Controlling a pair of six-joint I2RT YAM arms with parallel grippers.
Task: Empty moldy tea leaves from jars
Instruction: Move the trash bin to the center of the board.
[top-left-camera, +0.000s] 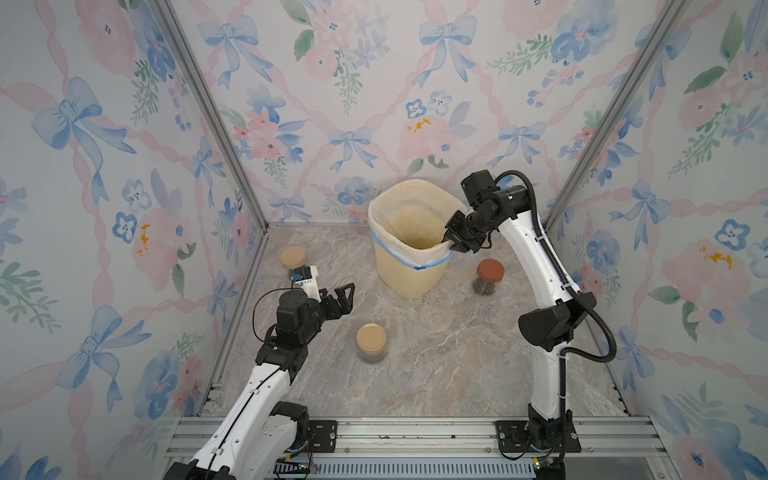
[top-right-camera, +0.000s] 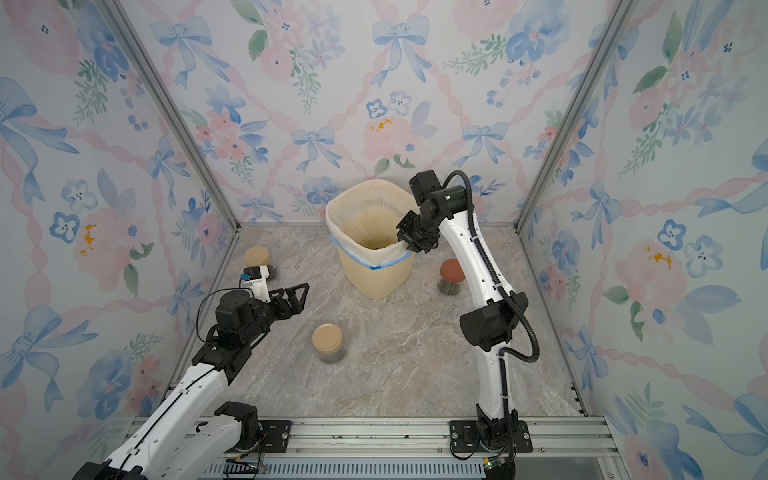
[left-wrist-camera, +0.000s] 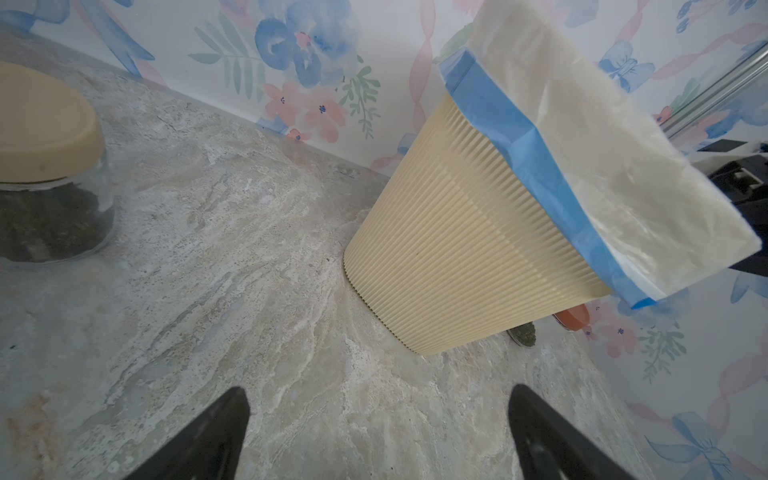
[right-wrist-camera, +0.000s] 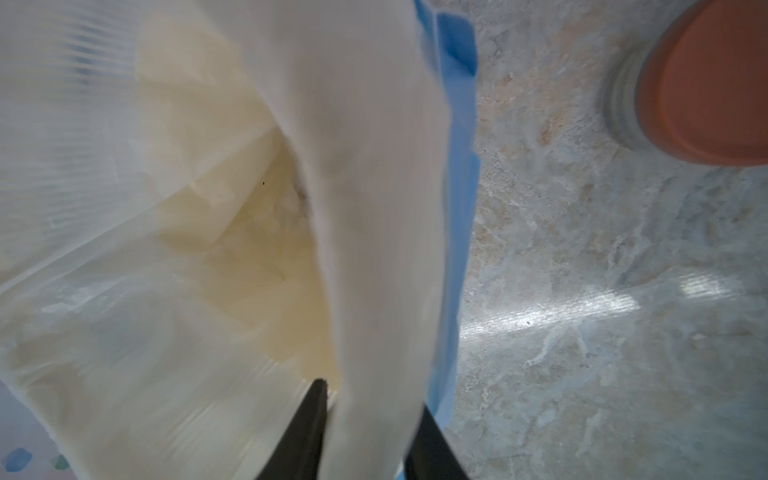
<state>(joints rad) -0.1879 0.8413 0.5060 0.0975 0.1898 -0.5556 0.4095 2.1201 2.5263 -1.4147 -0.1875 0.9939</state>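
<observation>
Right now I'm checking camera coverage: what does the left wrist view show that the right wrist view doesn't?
Only left wrist: a tan-lidded jar of dark leaves, the bin's ribbed wall, the open left gripper. Only right wrist: the liner's inside, the right gripper shut on its rim. Both: the liner's blue band, the red-lidded jar, the table.

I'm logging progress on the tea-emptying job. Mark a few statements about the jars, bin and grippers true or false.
1. The reddish-lidded jar stands upright on the table beside the bin. True.
2. Both tan-lidded jars are uncapped. False: their lids are on.
3. The right gripper is shut on the bin's liner-covered rim. True.
4. The left gripper holds a jar. False: it is open and empty.
</observation>
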